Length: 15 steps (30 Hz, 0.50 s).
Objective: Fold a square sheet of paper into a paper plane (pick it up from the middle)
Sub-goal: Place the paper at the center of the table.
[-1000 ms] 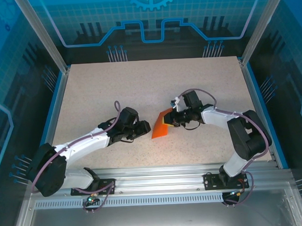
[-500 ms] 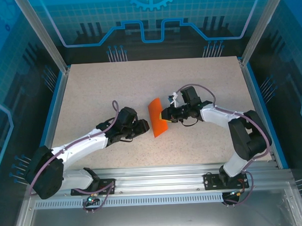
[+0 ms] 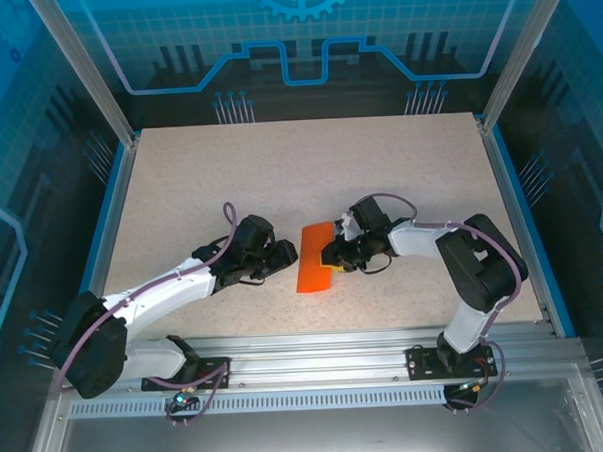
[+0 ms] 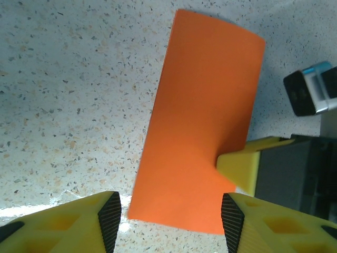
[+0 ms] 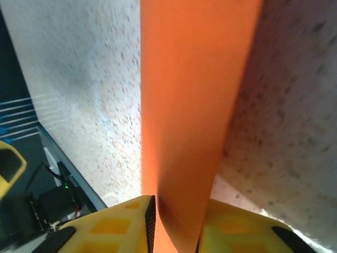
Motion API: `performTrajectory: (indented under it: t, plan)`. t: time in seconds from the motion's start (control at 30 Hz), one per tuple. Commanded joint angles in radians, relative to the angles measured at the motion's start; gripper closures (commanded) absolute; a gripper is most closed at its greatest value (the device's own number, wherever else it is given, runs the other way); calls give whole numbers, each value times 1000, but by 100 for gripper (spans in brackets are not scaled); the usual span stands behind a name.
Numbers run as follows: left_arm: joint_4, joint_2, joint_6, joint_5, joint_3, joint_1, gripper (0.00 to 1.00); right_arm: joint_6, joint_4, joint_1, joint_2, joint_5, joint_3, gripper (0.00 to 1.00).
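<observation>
The square sheet of paper (image 3: 311, 258), bright orange, lies on the table folded over into a long rectangle rather than a plane shape. My right gripper (image 3: 333, 255) reaches in from the right and is opening, part open, around the sheet's right edge. In the right wrist view the paper (image 5: 189, 105) fills the gap between the yellow fingers of the right gripper (image 5: 176, 221). My left gripper (image 3: 283, 257) sits just left of the sheet, open. In the left wrist view the paper (image 4: 202, 121) lies ahead of the left gripper (image 4: 171, 224), untouched, with a right finger (image 4: 239, 163) on its edge.
The speckled tabletop (image 3: 229, 179) stretches wide behind and to both sides of the paper. Blue side rails (image 3: 111, 209) bound the table. The metal mounting rail (image 3: 317, 345) runs along the near edge.
The right gripper has brought the paper down from standing on edge to lying flat, shifting slightly left and nearer. The left arm has barely moved.
</observation>
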Motion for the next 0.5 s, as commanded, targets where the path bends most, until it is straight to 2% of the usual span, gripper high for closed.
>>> performTrajectory:
  t: [0.0,0.1,0.17,0.33,0.47]
  plan:
    - [-11,-5,0,-3,-10,9,43,-44,-154,19,-63,127,5,66]
    - [-9,-11,1,-2,-16,8,43,-97,-304,6,-97,283,36,63]
    - [-10,-11,2,-3,-18,9,43,-108,-363,4,-110,338,57,62]
    - [-6,-1,4,-4,-23,8,43,-86,-209,30,-121,184,41,62]
    - [2,24,13,18,-18,9,43,-54,-156,41,-71,166,49,62]
